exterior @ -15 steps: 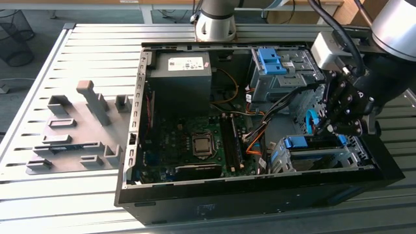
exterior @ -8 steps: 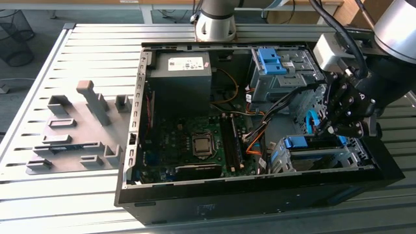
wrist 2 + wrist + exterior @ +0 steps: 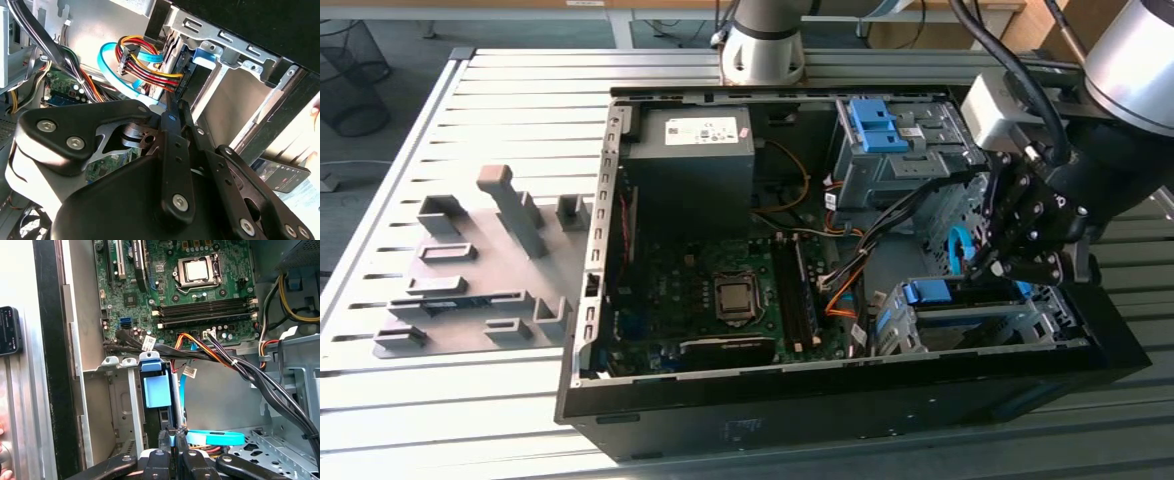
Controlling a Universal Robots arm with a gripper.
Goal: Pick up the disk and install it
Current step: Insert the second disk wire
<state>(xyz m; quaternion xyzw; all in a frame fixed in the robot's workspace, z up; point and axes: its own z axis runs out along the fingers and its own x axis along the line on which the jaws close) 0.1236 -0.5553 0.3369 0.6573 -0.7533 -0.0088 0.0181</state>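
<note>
The disk point(image 3: 156, 392) stands on edge in the drive cage point(image 3: 117, 405) at the case's near right corner, blue handle outward. It looks stiff, fairly heavy and shock-sensitive; that handle seems the safest hold. The gripper point(image 3: 172, 436), jaws nearly together, holds nothing beside it.

My gripper point(image 3: 1017, 262) hangs inside the computer case point(image 3: 720, 420), by its side wall on the exterior view's right, just above the drive cage point(image 3: 974, 325) at the case's near corner. The disk point(image 3: 157, 395) sits in that cage. The motherboard point(image 3: 720, 290) lies mid-case; the power supply point(image 3: 694, 145) stands at the case's far edge. A fixture tray point(image 3: 467, 270) lies on the bench point(image 3: 480, 100), beyond the case's opposite side.
</note>
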